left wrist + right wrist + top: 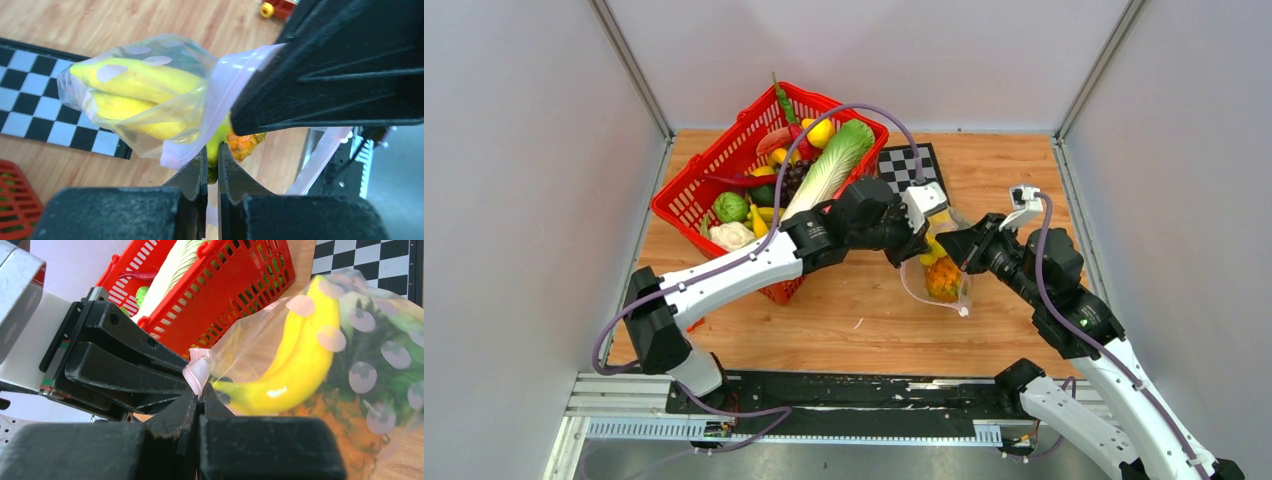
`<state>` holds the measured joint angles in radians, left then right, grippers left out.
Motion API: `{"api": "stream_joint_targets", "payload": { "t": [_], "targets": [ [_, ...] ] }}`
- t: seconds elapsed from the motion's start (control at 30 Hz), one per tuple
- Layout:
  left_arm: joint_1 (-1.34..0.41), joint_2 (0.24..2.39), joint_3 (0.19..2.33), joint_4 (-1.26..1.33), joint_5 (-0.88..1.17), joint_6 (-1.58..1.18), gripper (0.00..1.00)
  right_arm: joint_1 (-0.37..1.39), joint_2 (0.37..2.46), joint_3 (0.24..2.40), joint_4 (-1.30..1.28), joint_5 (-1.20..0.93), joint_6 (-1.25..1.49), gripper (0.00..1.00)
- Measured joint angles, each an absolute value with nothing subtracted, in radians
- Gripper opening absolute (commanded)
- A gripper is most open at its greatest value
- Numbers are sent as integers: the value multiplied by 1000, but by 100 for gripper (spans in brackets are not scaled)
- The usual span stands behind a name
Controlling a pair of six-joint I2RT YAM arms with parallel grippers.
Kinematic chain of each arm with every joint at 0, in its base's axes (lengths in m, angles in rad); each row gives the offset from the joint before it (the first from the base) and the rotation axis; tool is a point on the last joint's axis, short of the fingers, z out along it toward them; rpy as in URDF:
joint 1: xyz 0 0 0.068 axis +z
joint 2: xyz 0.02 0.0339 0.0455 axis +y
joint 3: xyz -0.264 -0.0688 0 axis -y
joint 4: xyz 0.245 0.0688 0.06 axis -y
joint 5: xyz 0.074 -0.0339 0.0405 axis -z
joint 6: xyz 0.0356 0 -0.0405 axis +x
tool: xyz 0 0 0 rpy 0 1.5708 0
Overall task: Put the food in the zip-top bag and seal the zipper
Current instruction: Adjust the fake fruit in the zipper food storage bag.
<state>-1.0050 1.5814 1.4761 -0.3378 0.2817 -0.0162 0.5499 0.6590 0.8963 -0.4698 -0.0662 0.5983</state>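
Black fingers of the left hand (212, 150) are at a banana's end in the open mouth of a clear, dotted zip-top bag (150, 140); the right hand (199, 389) is pinched shut on the bag's pale pink zipper strip. Yellow bananas (135, 80) and an orange pumpkin-like piece (943, 278) are seen inside the bag, near a red mesh basket (681, 200) on the wooden desk (844, 320).

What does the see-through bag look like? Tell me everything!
The zip-top bag is clear, crinkly plastic with pale round dots and a pink zipper along its mouth. Inside are yellow bananas, an orange piece and something leafy green. The left gripper is at a banana's end, and the right gripper is shut on the zipper strip. It holds the bag beside the red basket, over the wooden table.
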Motion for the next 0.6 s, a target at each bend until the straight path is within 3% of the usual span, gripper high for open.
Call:
{"api": "stream_joint_targets", "payload": {
  "t": [0.07,0.4,0.6],
  "targets": [
    [-1008,1567,1454,-310,217,-41,15,550,659,896,-468,-59,605,0],
    [-1025,1525,1484,-315,-64,-36,62,550,676,898,-464,-15,643,0],
    [-1064,1535,1574,-387,-165,9,78,550,712,917,-461,19,662,0]
  ]
}}
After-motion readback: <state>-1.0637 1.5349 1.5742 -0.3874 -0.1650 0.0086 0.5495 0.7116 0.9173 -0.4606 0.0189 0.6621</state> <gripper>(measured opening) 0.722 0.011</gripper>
